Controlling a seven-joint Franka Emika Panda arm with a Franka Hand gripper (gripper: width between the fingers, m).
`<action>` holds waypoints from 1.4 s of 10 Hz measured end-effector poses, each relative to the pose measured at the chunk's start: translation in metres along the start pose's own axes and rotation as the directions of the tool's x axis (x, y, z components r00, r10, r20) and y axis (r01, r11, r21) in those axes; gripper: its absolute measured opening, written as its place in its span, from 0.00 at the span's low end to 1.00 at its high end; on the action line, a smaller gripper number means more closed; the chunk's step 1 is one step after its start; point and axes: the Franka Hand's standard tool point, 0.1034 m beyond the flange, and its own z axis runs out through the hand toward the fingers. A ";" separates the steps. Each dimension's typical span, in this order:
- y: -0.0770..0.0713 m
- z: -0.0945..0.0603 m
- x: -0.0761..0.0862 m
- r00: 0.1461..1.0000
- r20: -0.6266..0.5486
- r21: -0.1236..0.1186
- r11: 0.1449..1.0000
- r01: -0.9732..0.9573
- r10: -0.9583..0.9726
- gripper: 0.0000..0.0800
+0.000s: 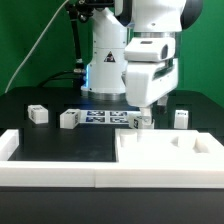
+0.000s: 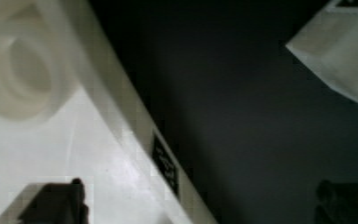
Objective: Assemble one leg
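Observation:
Several small white legs with tags stand on the black table: one (image 1: 37,114) at the exterior view's left, one (image 1: 68,118) beside the marker board, one (image 1: 140,121) under the arm, and one (image 1: 181,118) at the right. My gripper (image 1: 148,106) hangs just in front of the leg under the arm, over the back edge of the large flat white tray-like part (image 1: 165,158). In the wrist view my gripper (image 2: 201,205) is open and empty. Its dark fingertips (image 2: 51,202) stand wide apart, over the tray-like part's edge (image 2: 51,130) with its round recess and the dark table. No leg lies between them.
The marker board (image 1: 100,117) lies in front of the robot base. A white raised border (image 1: 12,146) runs along the table's front and left. A blurred white piece (image 2: 336,60) shows in a corner of the wrist view; I cannot tell what it is.

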 end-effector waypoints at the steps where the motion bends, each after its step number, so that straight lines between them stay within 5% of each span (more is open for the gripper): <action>1: -0.003 -0.001 0.002 0.997 -0.001 0.001 0.997 -0.076 0.076 0.81; 4: -0.028 0.003 0.010 0.878 -0.013 0.017 0.878 -0.478 0.479 0.81; 7: -0.051 0.007 0.023 0.638 0.000 0.043 0.637 -0.770 0.770 0.81; 12: -0.056 0.007 0.028 0.371 0.021 0.067 0.369 -0.927 0.928 0.81; 14: -0.086 0.015 0.027 0.378 0.032 0.060 0.376 -0.925 0.925 0.81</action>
